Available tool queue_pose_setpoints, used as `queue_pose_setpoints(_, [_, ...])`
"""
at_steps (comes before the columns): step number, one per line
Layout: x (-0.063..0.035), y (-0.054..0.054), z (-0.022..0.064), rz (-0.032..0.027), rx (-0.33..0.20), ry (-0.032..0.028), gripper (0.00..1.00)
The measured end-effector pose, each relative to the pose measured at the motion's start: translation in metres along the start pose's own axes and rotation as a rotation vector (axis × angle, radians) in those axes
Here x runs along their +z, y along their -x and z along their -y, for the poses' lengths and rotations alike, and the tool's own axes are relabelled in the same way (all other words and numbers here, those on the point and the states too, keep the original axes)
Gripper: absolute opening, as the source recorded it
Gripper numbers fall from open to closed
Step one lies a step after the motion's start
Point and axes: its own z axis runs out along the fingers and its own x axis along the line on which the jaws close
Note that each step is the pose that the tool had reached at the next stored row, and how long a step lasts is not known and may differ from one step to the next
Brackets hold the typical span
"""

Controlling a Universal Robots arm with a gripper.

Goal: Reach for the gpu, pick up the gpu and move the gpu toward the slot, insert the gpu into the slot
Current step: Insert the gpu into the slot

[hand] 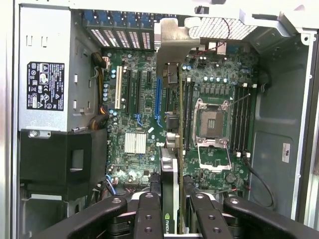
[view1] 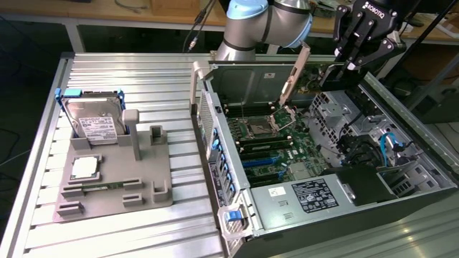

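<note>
- tool (view1: 336,78) (hand: 172,219) is gripping the gpu (view1: 313,79) (hand: 169,174), its black fingers (hand: 149,214) pressing on both flat faces of the card.
- gpu is hanging in the air above the open computer case (view1: 401,123), over the far end of the green motherboard (view1: 287,140), and is not touching the board.
- in the exterior view its long silver bracket (view1: 295,72) is tilting, with the lower end pointing down toward the processor socket (view1: 258,128).
- in the wrist view the card is showing edge-on, running from the fingers out to the bracket (hand: 172,45) near the case's rear vents.
- slot (hand: 158,102), a long blue socket on the motherboard, is lying empty below; the card's edge is running nearly parallel to it and just beside its line.
- power supply (view1: 305,196) with its white label is sitting at the near end of the case.
- on the slatted metal bench (view1: 129,70), toward the exterior view's left, a grey fixture (view1: 115,177) is carrying a hard drive (view1: 93,121) standing upright.
</note>
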Motion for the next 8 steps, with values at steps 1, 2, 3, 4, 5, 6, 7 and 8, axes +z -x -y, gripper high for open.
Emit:
queue_pose_setpoints(1, [0.0000,0.0000,0.0000,0.0000,0.000,0.0000,0.27])
queue_pose_setpoints(2, [0.0000,0.0000,0.0000,0.0000,0.000,0.0000,0.27])
queue_pose_setpoints(3, [0.0000,0.0000,0.0000,0.0000,0.000,0.0000,0.27])
queue_pose_setpoints(4, [0.0000,0.0000,0.0000,-0.0001,0.000,0.0000,0.27])
queue_pose_setpoints(5, [0.0000,0.0000,0.0000,-0.0001,0.000,0.0000,0.27])
queue_pose_setpoints(6, [0.0000,0.0000,0.0000,-0.0001,0.000,0.0001,0.27])
queue_pose_setpoints(7, [0.0000,0.0000,0.0000,-0.0001,0.000,0.0001,0.27])
queue_pose_setpoints(8, [0.0000,0.0000,0.0000,-0.0001,0.000,0.0000,0.27])
